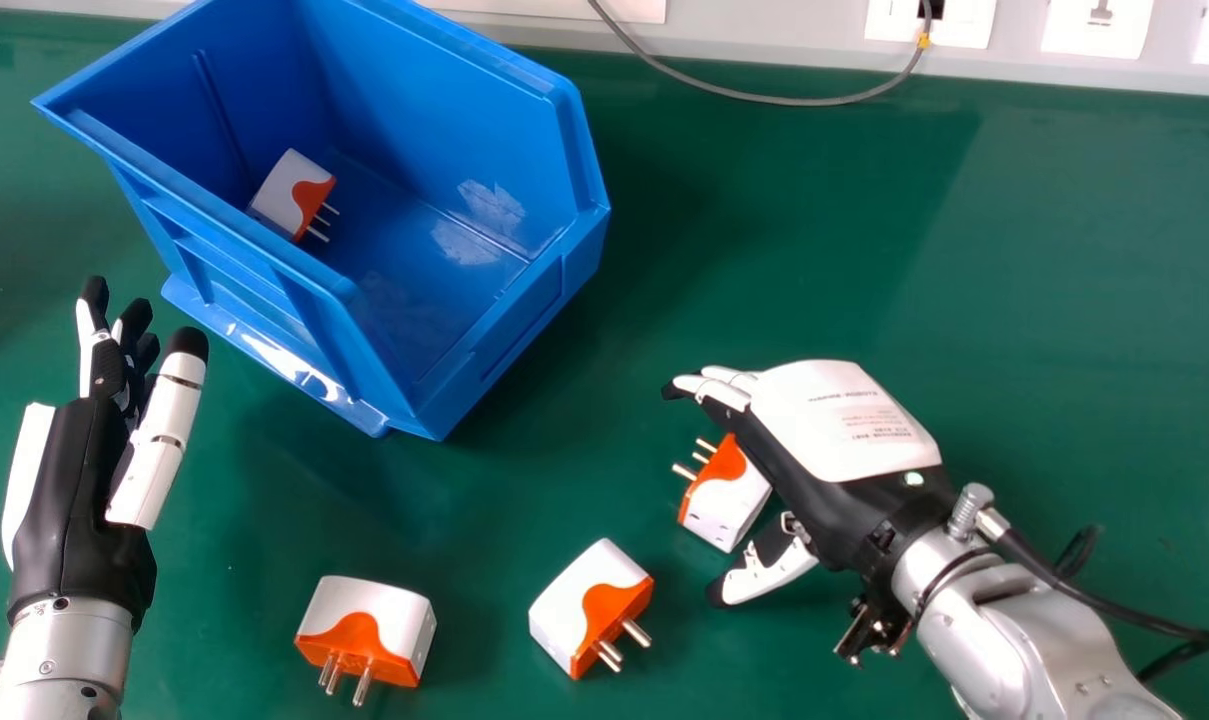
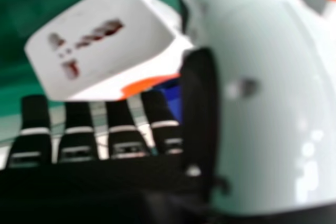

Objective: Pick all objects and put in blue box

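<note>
Fingers (image 1: pixel 724 388) of the right hand (image 1: pixel 834 420) are parted beside an adapter (image 1: pixel 729 505), across open desk (image 1: pixel 574 460) from another (image 1: pixel 289 195) in the blue box (image 1: pixel 444 80).

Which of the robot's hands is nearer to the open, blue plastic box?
Left. The left hand is just off the blue box's near left side; the right hand is farther away, beyond its right side.

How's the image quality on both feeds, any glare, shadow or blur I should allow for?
Head view: mostly crisp, with white glare on the blue box's near lower edge and soft shadows on the green table. Right hand view: blurred throughout, bright highlights on the thumb, the adapter's socket holes smeared.
</note>
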### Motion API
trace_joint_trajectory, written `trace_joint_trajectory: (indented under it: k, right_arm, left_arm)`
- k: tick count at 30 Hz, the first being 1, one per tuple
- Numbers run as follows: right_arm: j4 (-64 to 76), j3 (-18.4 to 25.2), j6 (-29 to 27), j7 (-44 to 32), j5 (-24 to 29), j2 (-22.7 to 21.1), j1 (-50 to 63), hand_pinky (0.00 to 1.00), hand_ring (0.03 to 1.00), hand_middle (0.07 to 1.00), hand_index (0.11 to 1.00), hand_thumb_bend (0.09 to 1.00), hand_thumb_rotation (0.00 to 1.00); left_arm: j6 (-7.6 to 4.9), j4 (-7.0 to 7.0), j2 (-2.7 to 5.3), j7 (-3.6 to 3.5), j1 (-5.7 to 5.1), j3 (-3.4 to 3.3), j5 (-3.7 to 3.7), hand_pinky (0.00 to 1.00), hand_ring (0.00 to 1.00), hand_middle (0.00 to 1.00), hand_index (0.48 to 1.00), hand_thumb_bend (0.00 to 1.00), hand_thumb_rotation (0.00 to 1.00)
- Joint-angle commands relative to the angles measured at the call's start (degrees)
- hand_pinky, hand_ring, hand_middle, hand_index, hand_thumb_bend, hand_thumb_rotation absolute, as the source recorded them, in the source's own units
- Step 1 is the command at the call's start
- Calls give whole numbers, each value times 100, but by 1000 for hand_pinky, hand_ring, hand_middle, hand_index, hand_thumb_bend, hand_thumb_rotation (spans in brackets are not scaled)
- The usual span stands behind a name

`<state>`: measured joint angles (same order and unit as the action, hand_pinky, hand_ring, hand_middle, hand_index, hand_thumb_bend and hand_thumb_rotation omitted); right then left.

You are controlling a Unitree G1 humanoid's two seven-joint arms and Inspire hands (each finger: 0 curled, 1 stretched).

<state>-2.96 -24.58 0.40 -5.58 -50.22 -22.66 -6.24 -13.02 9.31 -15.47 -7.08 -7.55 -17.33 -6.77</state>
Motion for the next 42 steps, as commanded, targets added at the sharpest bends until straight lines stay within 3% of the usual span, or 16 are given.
trace_joint_trajectory:
  k: [1, 5, 11, 15, 18, 22, 25, 27, 29, 33, 34, 38, 42]
  right_arm:
    - [-2, 26, 17, -76, 50, -13, -150, 783, 854, 876, 842, 634, 120]
    - [-21, 43, 87, -159, 67, 2, -171, 783, 852, 874, 842, 625, 107]
    - [-60, 43, 141, -199, 36, -20, -207, 779, 850, 873, 845, 609, 83]
    - [-125, -3, 156, -175, -62, -44, -264, 774, 847, 871, 844, 597, 65]
    - [-151, -32, 170, -171, -118, -61, -307, 760, 837, 862, 837, 589, 51]
    - [-141, -63, 162, -169, -165, -119, -356, 721, 806, 828, 803, 578, 25]
    - [-238, -90, 103, -146, -199, -162, -449, 709, 796, 816, 790, 566, 20]
    - [-356, -101, 19, -95, -208, -180, -519, 670, 765, 782, 753, 475, 12]
    - [-453, -122, -43, -60, -244, -196, -569, 646, 745, 763, 732, 429, 10]
    - [-579, -150, -152, 59, -309, -240, -671, 609, 711, 736, 685, 439, 33]
    - [-591, -150, -181, 90, -304, -254, -684, 563, 649, 695, 644, 453, 26]
    - [-666, -110, -317, 185, -230, -284, -754, 452, 555, 607, 589, 474, 16]
    - [-722, -166, -384, 215, -346, -338, -846, 405, 518, 573, 569, 482, 13]
  left_arm:
    - [19, -243, -21, 78, -11, -59, 21, 1000, 1000, 1000, 999, 361, 768]
    - [47, -246, -46, 81, -15, -55, 21, 1000, 1000, 1000, 1000, 352, 778]
    - [86, -291, -97, 32, -51, -53, 10, 1000, 1000, 1000, 1000, 353, 801]
    - [217, -319, -82, 26, -18, -71, -65, 1000, 1000, 1000, 1000, 367, 814]
    - [268, -404, -89, 48, -39, -64, -13, 1000, 1000, 1000, 1000, 365, 815]
    - [179, -372, -98, 33, -30, -69, 9, 1000, 1000, 1000, 1000, 353, 809]
    - [136, -334, -69, -5, 2, -71, -56, 1000, 1000, 1000, 1000, 351, 808]
    - [112, -273, -58, -53, 45, -79, -106, 1000, 1000, 1000, 1000, 344, 805]
    - [105, -248, -71, -67, 55, -82, -81, 1000, 1000, 1000, 1000, 341, 804]
    - [95, -320, -82, -50, 31, -76, -18, 1000, 1000, 1000, 1000, 339, 800]
    - [76, -317, -79, -50, 27, -74, -13, 1000, 1000, 1000, 1000, 340, 797]
    - [41, -225, -98, -60, 73, -78, -9, 1000, 1000, 1000, 1000, 346, 793]
    - [76, -257, -92, -54, 65, -75, -19, 1000, 1000, 1000, 1000, 349, 792]
